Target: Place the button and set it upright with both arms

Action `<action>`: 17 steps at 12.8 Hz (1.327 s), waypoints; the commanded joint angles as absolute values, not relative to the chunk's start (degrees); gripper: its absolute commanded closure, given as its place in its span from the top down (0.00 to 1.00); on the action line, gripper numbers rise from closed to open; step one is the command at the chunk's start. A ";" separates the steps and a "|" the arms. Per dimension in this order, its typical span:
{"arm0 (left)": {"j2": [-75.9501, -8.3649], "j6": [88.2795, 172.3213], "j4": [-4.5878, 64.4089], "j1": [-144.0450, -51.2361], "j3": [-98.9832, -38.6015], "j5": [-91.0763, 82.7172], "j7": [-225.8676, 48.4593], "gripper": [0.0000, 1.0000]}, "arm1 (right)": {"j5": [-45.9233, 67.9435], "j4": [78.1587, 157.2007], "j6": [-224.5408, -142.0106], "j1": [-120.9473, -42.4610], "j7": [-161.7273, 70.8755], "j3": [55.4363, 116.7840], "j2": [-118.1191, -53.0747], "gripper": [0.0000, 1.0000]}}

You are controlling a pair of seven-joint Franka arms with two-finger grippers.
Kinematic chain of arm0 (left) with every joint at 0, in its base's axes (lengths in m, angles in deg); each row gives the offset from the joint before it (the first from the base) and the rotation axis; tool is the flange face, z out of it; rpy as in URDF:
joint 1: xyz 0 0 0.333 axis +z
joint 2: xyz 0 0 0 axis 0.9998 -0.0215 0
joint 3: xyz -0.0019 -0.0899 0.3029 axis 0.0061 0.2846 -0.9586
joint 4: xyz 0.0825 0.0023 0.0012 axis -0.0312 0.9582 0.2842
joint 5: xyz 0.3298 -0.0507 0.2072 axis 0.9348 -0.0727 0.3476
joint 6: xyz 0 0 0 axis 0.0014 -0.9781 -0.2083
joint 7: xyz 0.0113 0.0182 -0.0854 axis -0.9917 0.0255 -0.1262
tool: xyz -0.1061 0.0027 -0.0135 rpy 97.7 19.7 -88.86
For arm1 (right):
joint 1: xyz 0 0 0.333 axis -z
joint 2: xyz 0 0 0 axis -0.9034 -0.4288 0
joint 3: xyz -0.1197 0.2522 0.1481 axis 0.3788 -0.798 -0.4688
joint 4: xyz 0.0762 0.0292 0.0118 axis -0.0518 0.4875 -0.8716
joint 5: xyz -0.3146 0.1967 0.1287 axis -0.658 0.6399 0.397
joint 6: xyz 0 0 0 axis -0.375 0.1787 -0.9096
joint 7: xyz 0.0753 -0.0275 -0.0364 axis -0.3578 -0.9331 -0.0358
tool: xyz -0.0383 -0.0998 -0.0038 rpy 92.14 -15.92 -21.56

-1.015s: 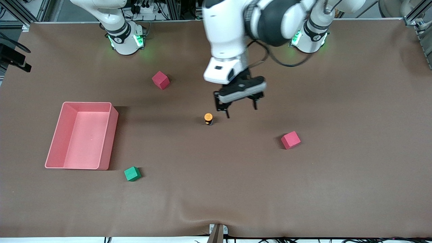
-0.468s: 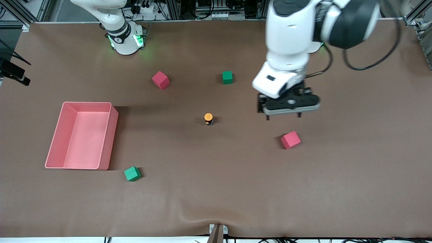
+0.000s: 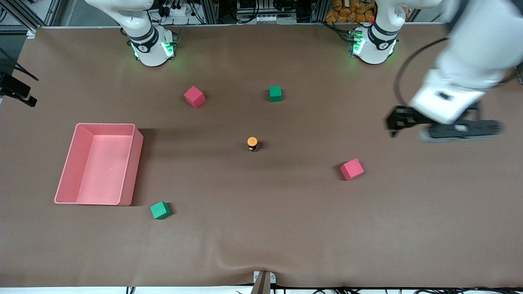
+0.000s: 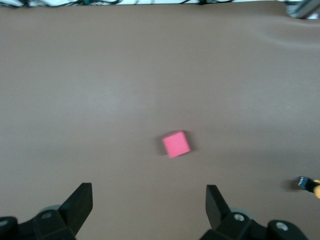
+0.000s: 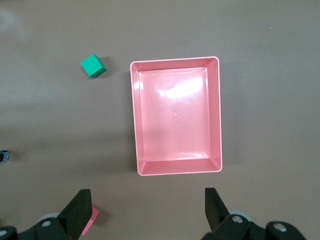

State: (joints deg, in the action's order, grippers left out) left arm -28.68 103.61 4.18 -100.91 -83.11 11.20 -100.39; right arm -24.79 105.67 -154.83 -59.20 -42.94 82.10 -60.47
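The button (image 3: pixel 252 143) stands upright mid-table, orange cap up on its dark body. It also shows at the edge of the left wrist view (image 4: pixel 312 184) and as a sliver in the right wrist view (image 5: pixel 4 155). My left gripper (image 3: pixel 443 130) hangs in the air over the left arm's end of the table, well away from the button. In its wrist view the left gripper (image 4: pixel 148 200) is open and empty, with a pink cube (image 4: pixel 176 144) on the table below. My right gripper (image 5: pixel 147 205) is open and empty, high over the pink bin (image 5: pixel 175 170); the front view shows that arm's base, and the gripper's fingers at its far left edge.
The pink bin (image 3: pixel 130 167) sits toward the right arm's end. Pink cubes (image 3: pixel 194 96) (image 3: pixel 352 169) and green cubes (image 3: pixel 275 93) (image 3: pixel 159 210) lie scattered round the button. In the right wrist view a green cube (image 5: pixel 93 65) lies beside the bin and a pink cube (image 5: pixel 91 221) peeks past one finger.
The left arm has swung from just above the button out toward its own end of the table, uncovering a green cube. The button has not moved.
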 commanded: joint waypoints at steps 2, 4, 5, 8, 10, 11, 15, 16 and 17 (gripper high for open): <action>-27.26 101.03 5.87 -95.81 -82.72 10.26 -95.64 1.00 | -24.96 105.67 -154.32 -59.51 -43.03 81.72 -60.46 1.00; -27.17 101.03 5.78 -92.65 -82.64 9.91 -92.46 1.00 | -24.87 105.58 -153.35 -59.51 -43.03 81.63 -60.38 1.00; -26.91 100.94 5.96 -90.37 -82.55 7.21 -91.06 1.00 | -24.87 105.58 -152.83 -59.60 -43.03 81.63 -60.37 1.00; -22.36 101.11 12.26 -81.23 -79.93 -0.72 -88.85 1.00 | -24.87 105.67 -152.64 -59.77 -42.77 81.71 -60.11 1.00; -15.70 101.20 19.28 -81.03 -79.56 -0.73 -88.85 1.00 | -24.96 105.67 -153.00 -59.77 -41.72 81.72 -60.11 1.00; -12.09 101.29 23.06 -82.25 -80.17 -0.90 -88.93 1.00 | -24.96 105.67 -152.91 -59.77 -41.71 81.72 -60.02 1.00; -6.08 101.20 26.97 -90.86 -86.23 -0.46 -90.16 1.00 | -24.96 105.58 -153.78 -59.86 -38.04 81.63 -60.11 1.00; -5.99 101.12 26.70 -91.75 -86.50 -0.11 -89.99 1.00 | -24.96 105.58 -154.48 -60.03 -34.98 81.54 -60.11 1.00; -6.08 101.03 26.62 -92.19 -87.11 1.11 -89.55 1.00 | -25.04 105.49 -154.58 -60.91 -33.29 81.63 -60.11 1.00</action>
State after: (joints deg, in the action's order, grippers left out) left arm -6.83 100.34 25.22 -90.59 -85.55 -0.13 -89.82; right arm -24.79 105.64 -154.12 -59.79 -37.59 81.75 -60.52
